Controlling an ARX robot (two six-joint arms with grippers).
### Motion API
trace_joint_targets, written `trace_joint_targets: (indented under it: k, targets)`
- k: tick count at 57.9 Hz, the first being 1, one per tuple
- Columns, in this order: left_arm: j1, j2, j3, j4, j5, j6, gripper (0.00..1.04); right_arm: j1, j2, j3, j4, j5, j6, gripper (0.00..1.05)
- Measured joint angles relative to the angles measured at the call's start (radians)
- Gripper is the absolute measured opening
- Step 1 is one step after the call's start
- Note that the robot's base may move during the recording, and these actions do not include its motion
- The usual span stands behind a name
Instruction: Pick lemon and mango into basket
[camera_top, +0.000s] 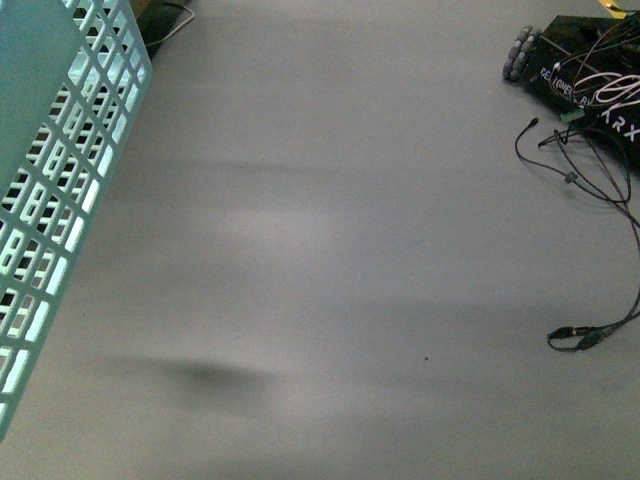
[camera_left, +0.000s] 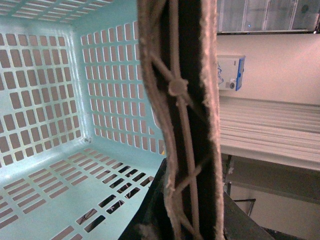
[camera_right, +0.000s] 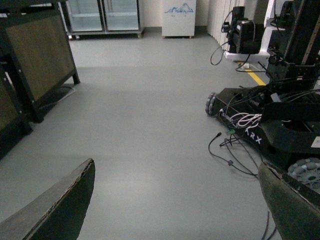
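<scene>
The left gripper (camera_left: 192, 226) shows only as dark parts on either side of the basket's brown ribbed handle (camera_left: 185, 100). The handle fills the space between them, so the jaws look closed on it. The handle runs right across the left wrist view, very close to the lens. Behind it lies the inside of the mint-teal basket (camera_left: 45, 100), with its slotted floor and two slotted walls meeting in a corner. In the front view the basket sits at the robot's near left, tilted, with one slotted side facing the camera.

The right gripper (camera_right: 176, 170) is spread wide. Its two dark fingers (camera_right: 60, 205) stand well apart with nothing between them, and only grey floor (camera_top: 330, 250) shows in the gap. A soft dark shadow (camera_top: 210, 375) lies on the floor near the basket.

Further out on the right stands the black base of another robot (camera_top: 590, 80), with a grey roller wheel (camera_top: 520, 55) at its corner. Loose black cables (camera_top: 600, 200) trail from it across the floor.

Further still, the right wrist view shows a dark table (camera_right: 40, 50) on one side and a yellow floor line (camera_right: 257, 77) beyond the other robot. At the far wall are glass-door fridges (camera_right: 102, 15) and a white cabinet (camera_right: 178, 17).
</scene>
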Motion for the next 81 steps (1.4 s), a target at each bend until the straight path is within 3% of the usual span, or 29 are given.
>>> trace_joint_targets:
  k: [81]
  targets:
    - [0.000,0.000,0.002,0.000,0.000,0.000,0.07,0.000,0.000,0.000,0.000,0.000,0.000,0.96]
